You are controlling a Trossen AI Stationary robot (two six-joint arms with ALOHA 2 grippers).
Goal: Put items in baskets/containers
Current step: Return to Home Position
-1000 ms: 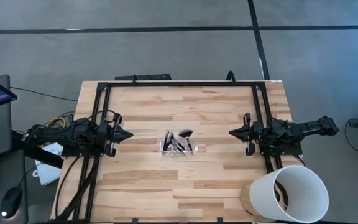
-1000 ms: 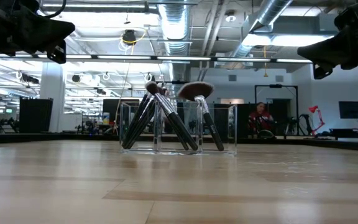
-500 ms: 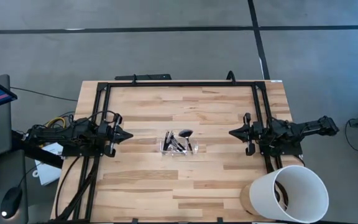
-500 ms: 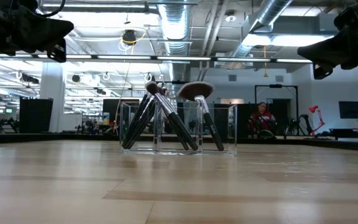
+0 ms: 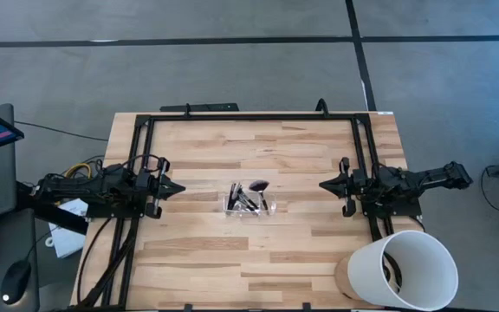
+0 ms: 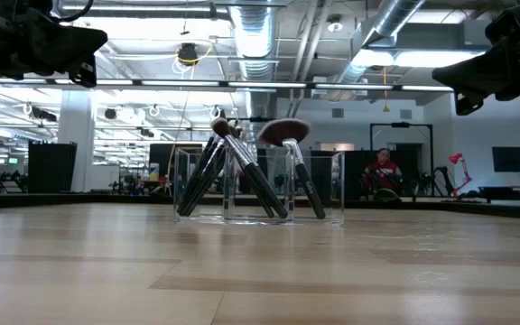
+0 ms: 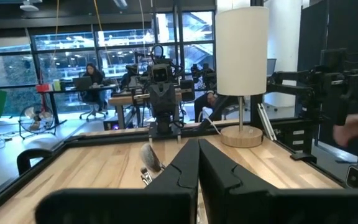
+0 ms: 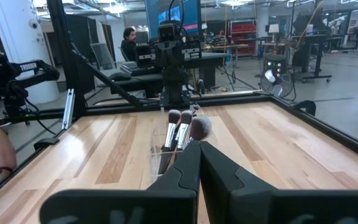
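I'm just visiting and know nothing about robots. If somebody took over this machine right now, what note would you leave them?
Left tool: shut, empty, raised over the table's left side.
Right tool: shut, empty, raised over the right side.
Brushes: leaning inside the clear tray at mid-table, the fan brush among them.
Done: no brush shows loose on the table.
Left: nothing visible to pick up; both arms are drawn back from the tray.

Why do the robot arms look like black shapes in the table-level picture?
Low view: bright ceiling lights sit behind everything, so the left arm and right arm show as dark silhouettes, and the clear tray shows mostly by its edges. High view: even light; the brushes stand out, the tray barely.
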